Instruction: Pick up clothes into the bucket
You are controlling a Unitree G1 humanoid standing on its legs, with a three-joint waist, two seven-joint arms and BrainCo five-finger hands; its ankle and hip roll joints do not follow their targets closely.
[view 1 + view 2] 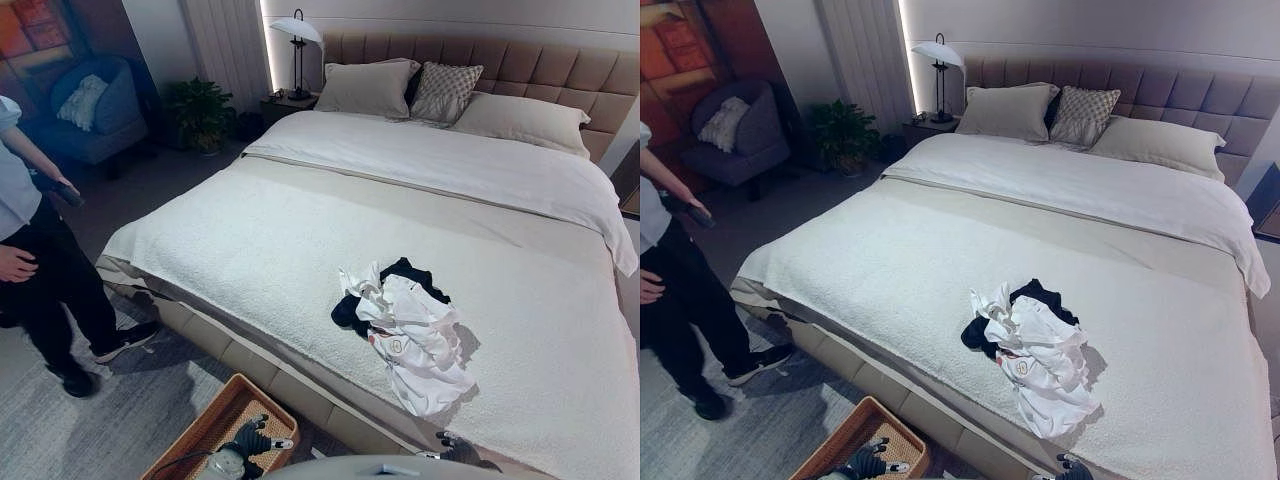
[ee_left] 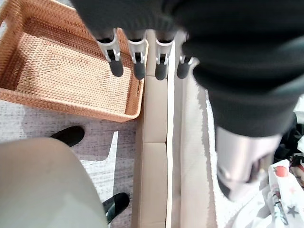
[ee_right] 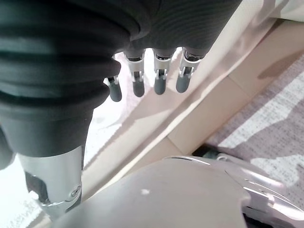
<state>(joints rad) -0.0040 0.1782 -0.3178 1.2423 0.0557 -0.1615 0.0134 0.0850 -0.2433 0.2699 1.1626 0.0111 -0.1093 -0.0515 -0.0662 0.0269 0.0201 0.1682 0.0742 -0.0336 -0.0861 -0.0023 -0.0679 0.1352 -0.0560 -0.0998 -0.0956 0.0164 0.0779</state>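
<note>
A heap of white clothes (image 1: pixel 412 335) with a dark garment (image 1: pixel 408 268) under it lies on the bed's near right part. Its patterned edge (image 2: pixel 285 192) also shows in the left wrist view. A woven rattan basket (image 1: pixel 213 425) stands on the carpet below the bed's front edge, with nothing inside (image 2: pixel 71 107). My left hand (image 1: pixel 250 440) hangs low beside the basket, fingers (image 2: pixel 137 59) straight and holding nothing. My right hand (image 1: pixel 455 452) sits low by the bed's front edge, short of the clothes. Its fingers (image 3: pixel 159 80) are straight and hold nothing.
The wide bed (image 1: pixel 280 230) has a pale textured cover and pillows (image 1: pixel 365 88) at its head. A person (image 1: pixel 40 270) in dark trousers stands on the grey carpet at the left. A lamp (image 1: pixel 297 30), a plant (image 1: pixel 200 110) and a blue armchair (image 1: pixel 95 110) stand beyond.
</note>
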